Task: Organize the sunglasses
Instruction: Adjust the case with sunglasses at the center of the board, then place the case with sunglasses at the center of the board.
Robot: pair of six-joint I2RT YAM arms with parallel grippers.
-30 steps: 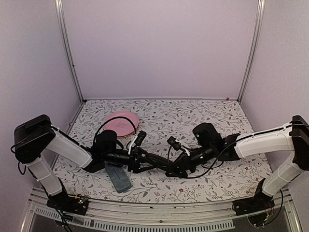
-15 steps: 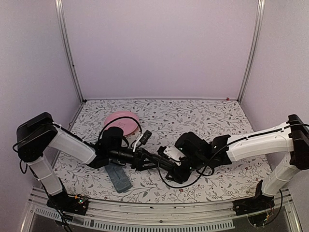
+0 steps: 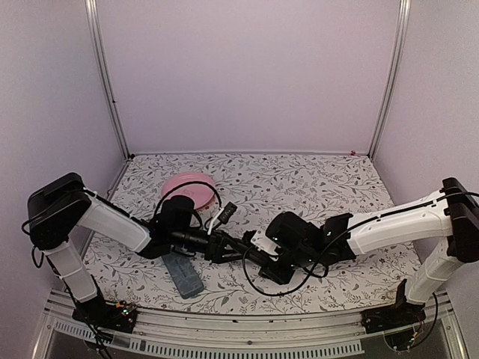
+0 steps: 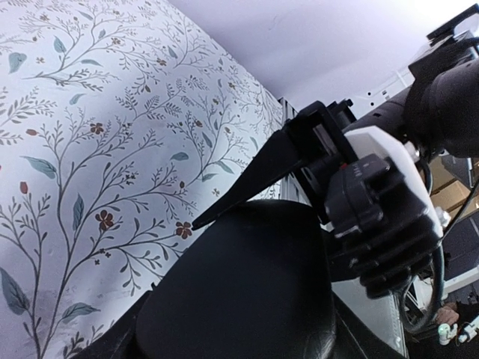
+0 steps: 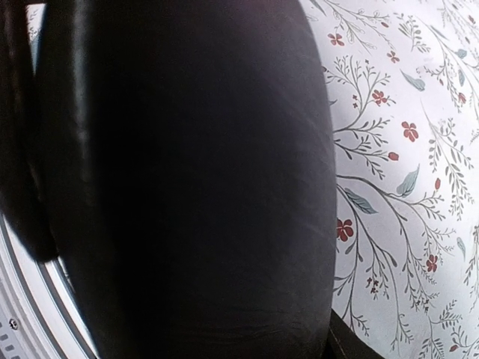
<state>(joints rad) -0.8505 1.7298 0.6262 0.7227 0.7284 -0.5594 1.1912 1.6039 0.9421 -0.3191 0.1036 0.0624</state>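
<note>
Neither pair of sunglasses shows in any view. A black oblong hard case (image 3: 244,250) lies low between my two grippers at mid-table. It fills the lower left wrist view (image 4: 247,299) and most of the right wrist view (image 5: 187,187). My left gripper (image 3: 227,244) is shut on its left end. My right gripper (image 3: 263,258) is at its right end with jaws either side of the case. One of its fingers (image 4: 254,176) lies along the case's far edge. I cannot see whether it presses on the case.
A grey-blue rectangular case (image 3: 184,275) lies on the floral cloth near the front, left of centre. A pink plate (image 3: 188,185) sits at the back left. Both arms' cables loop above the cloth around the grippers.
My right gripper has moved left along the table onto the black case's right end. My left gripper with the case has shifted slightly right.
</note>
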